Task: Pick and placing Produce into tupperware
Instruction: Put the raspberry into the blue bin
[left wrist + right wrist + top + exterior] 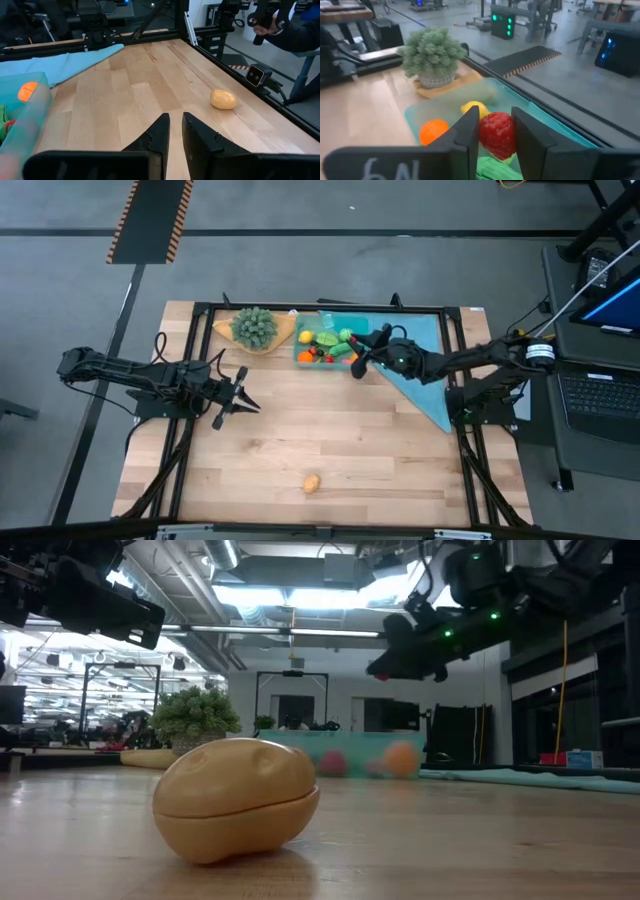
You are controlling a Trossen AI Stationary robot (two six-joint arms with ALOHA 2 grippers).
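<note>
Wooden table (350,440): tupperware (303,346), teal cloth (425,385), potato (312,482), plant dish (285,332).

The teal tupperware (322,358) is sitting at the table's far edge, holding mixed produce (327,339). A red strawberry (496,132) is hanging above it. A tan potato (312,482) is lying alone near the front edge.

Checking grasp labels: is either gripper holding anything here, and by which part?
Right gripper holds a red strawberry by its sides, above the tupperware. Left gripper holds nothing; the tan potato lies apart on the table.
</note>
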